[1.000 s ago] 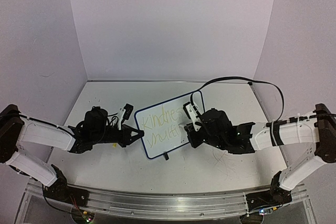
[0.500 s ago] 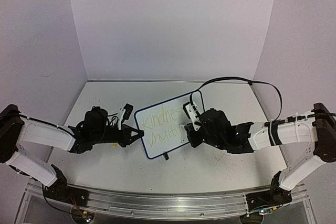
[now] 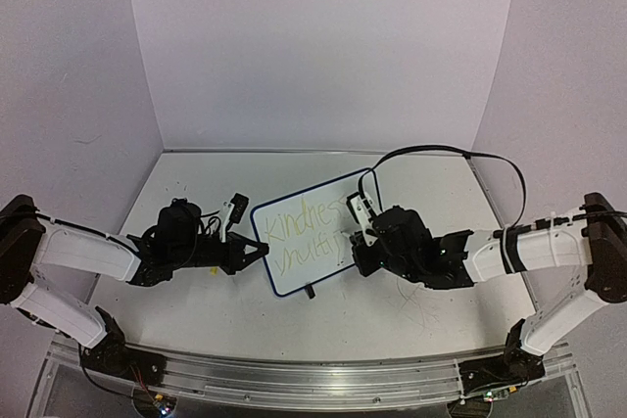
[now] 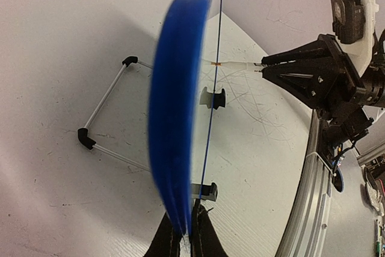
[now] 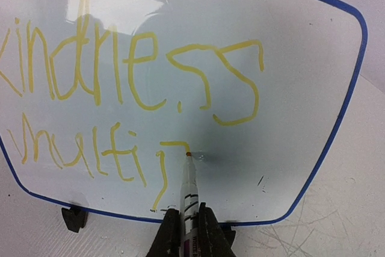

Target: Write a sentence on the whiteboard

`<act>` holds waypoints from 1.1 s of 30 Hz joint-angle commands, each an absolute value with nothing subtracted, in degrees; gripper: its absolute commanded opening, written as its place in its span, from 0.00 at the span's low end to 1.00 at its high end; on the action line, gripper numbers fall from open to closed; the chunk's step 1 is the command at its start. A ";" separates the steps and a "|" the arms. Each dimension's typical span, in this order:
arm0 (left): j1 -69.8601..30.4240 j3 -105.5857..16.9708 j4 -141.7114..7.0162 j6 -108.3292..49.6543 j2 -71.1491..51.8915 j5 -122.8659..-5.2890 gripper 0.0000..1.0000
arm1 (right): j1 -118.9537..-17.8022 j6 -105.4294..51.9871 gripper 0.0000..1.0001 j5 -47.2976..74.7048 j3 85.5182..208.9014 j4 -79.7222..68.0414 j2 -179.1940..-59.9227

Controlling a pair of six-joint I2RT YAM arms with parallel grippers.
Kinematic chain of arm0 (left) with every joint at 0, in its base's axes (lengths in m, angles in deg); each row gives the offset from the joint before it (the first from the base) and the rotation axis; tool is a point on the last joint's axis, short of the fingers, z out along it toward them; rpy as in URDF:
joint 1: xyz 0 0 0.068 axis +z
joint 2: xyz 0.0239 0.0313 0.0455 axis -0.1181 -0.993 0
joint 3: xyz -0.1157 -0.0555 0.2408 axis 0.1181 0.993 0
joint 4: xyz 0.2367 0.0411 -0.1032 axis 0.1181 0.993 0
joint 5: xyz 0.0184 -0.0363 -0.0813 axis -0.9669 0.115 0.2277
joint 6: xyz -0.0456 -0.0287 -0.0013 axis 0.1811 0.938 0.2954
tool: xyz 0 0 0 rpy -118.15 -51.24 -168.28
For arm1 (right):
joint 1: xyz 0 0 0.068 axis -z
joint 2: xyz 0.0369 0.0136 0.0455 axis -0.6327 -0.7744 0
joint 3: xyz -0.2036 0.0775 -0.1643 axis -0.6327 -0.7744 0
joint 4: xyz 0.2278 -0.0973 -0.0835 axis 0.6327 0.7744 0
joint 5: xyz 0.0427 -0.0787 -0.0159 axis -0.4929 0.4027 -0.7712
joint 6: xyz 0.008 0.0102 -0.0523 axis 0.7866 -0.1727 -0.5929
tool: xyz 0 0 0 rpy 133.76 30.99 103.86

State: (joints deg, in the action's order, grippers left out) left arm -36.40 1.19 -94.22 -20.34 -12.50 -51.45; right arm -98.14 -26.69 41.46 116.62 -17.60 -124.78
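The whiteboard [image 3: 294, 279] stands at the centre of the top view on wire feet [image 4: 87, 139]; it looks light, thin and stiff, likely to skid under pen pressure, so it is best held by its edge. The left gripper [image 4: 186, 236] pinches that blue edge tight. The right gripper [image 5: 190, 224] is clamped on a marker [image 5: 189, 188], whose tip touches the second line of the sentence [image 5: 129, 82]

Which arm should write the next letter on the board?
Right. The right gripper holds the marker, tip on the whiteboard, mid-letter after "multi". The left gripper is busy pinching the whiteboard's edge.
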 commanded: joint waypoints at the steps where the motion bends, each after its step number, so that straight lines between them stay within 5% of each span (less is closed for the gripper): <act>1: -36.09 0.61 -90.12 -22.79 -12.41 -54.54 0.00 | -97.55 -25.02 0.00 41.87 115.05 -17.51 -124.69; 17: -36.11 0.99 -90.03 -22.74 -11.97 -54.72 0.00 | -100.25 -24.23 0.00 39.02 117.65 -19.00 -128.73; 25: -36.11 1.13 -89.77 -22.78 -11.74 -55.01 0.00 | -98.40 -25.55 0.00 41.66 116.54 -17.52 -115.42; 33: -36.09 0.65 -89.35 -23.03 -11.89 -54.89 0.00 | -96.09 -31.44 0.00 37.49 114.81 -17.76 -114.74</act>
